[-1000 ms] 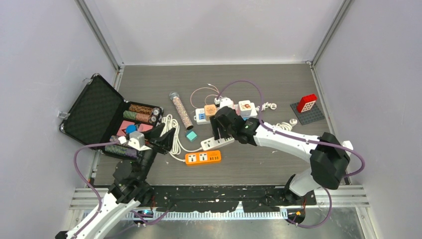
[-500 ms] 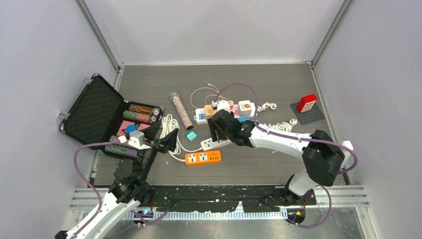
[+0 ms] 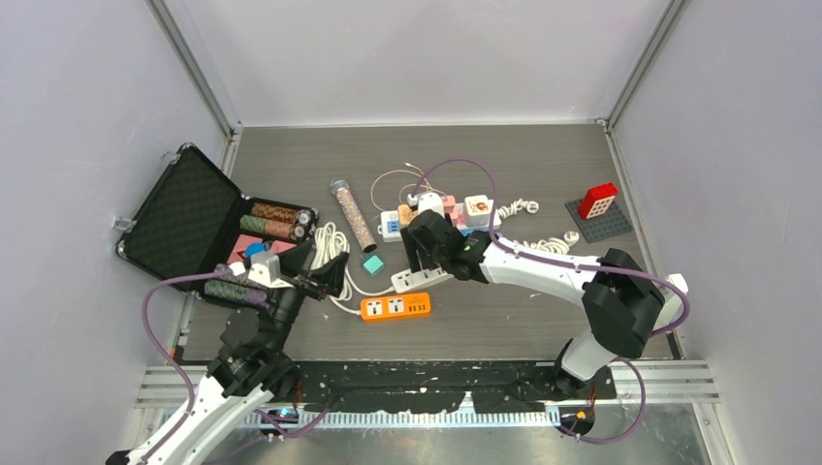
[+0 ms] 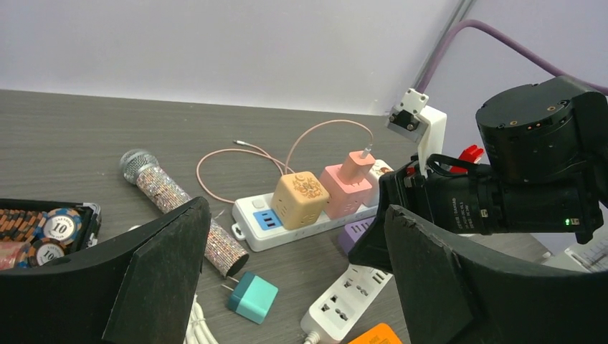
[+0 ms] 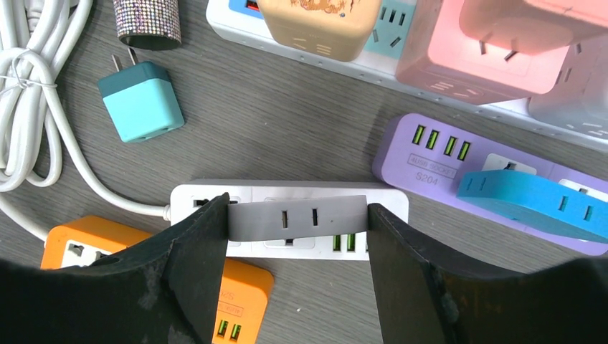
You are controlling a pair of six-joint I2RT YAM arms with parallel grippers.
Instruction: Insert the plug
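The grey wood-grain worktop (image 3: pixel 485 329) fills the middle of the overhead view. An open black case (image 3: pixel 179 218) lies at its left edge, its foam-lined lid tipped outward.

The right arm (image 3: pixel 553 271) reaches from the lower right toward the centre. The left arm (image 3: pixel 247 339) rises from the lower left and stops beside the case.

Near the centre lies a cluster of power strips:
- A long white strip (image 4: pixel 251 228) carrying cube adapters sits farthest up.
- A purple strip (image 5: pixel 430 154) is just below it.
- A short white power strip (image 5: pixel 308 190) lies lower still.
- An orange strip (image 3: pixel 395 307) is the lowest of the four, just beside the white one.

A glittery tube (image 3: pixel 351 215) rests to the left of the long strip.

The right claw (image 3: pixel 425 254) hangs over the short white power strip. It is pinching the grey plug (image 5: pixel 297 218), with one dark finger (image 5: pixel 193 265) against each end. In the right wrist view the plug sits crosswise in the middle of the frame, directly over that strip's sockets. Whether it touches the strip cannot be told.

The left claw (image 4: pixel 294 210) is spread wide with nothing between its pads. It faces the strips from the left.

A small teal plug (image 5: pixel 140 100) lies apart on the worktop, in the upper left of the right wrist view. Its prongs point toward the end of the tube.
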